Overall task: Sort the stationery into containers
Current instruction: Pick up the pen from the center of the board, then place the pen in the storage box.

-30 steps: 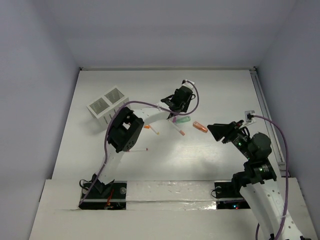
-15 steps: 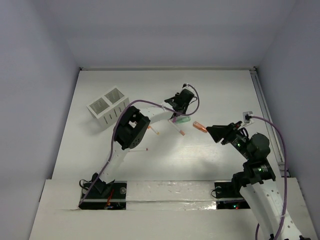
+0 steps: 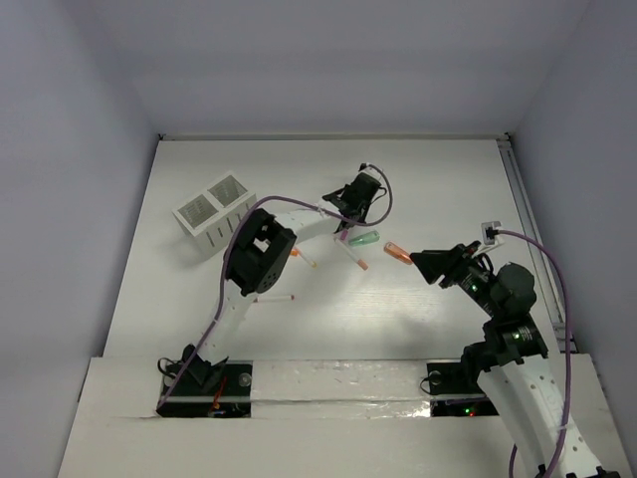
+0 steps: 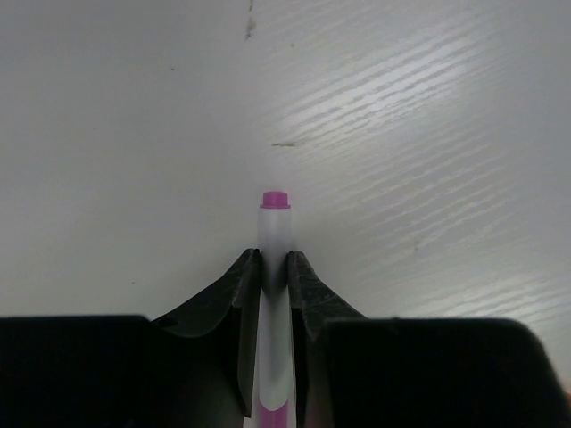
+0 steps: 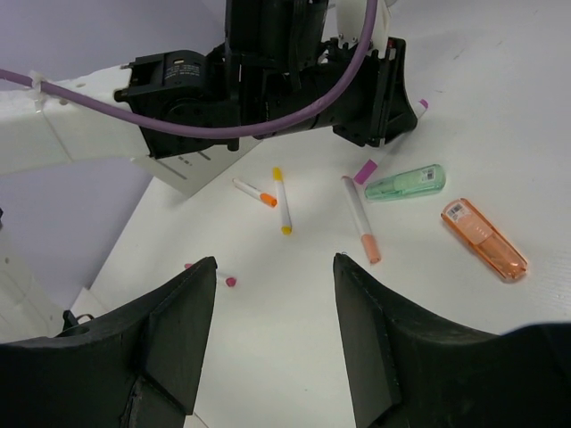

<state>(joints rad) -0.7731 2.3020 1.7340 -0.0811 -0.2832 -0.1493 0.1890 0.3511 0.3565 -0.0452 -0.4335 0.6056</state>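
Left wrist view gives the clearest fact. The left tool point(image 4: 274, 267) has both fingers pressed against the sides of a thin white pen point(image 4: 274, 234), and its pink tip sticks out a little beyond the fingertips. The back part of the pen is cut off at the lower edge of the picture. I cannot tell whether the pen rests on the bench point(image 4: 401, 107) or is lifted from it.

In the top external view this grip is not visible, because the tool's own body covers it. In the right wrist view it is covered too. There, only a pink tip comes out on one side of the left tool and a magenta piece on the nearer side, and I cannot tell if both belong to the same pen.

The right tool point(image 5: 275, 263) stands wide open above the bench with nothing between its fingers. Ahead of it, between it and the left tool, lies an orange-capped pen point(image 5: 359, 218). To the right of that pen lie a green capsule point(image 5: 406, 183) and an orange capsule point(image 5: 484, 239), near each other but apart. To the left lie a yellow-capped pen point(image 5: 282, 201) and a short orange-tipped pen point(image 5: 254, 193). One more pink-tipped pen point(image 5: 227, 281) is half hidden behind the right tool's left finger.

The white box point(image 3: 216, 211) shows well only from above, well apart from the left tool on its left side. In both compartments only the mesh bottoms can be seen.
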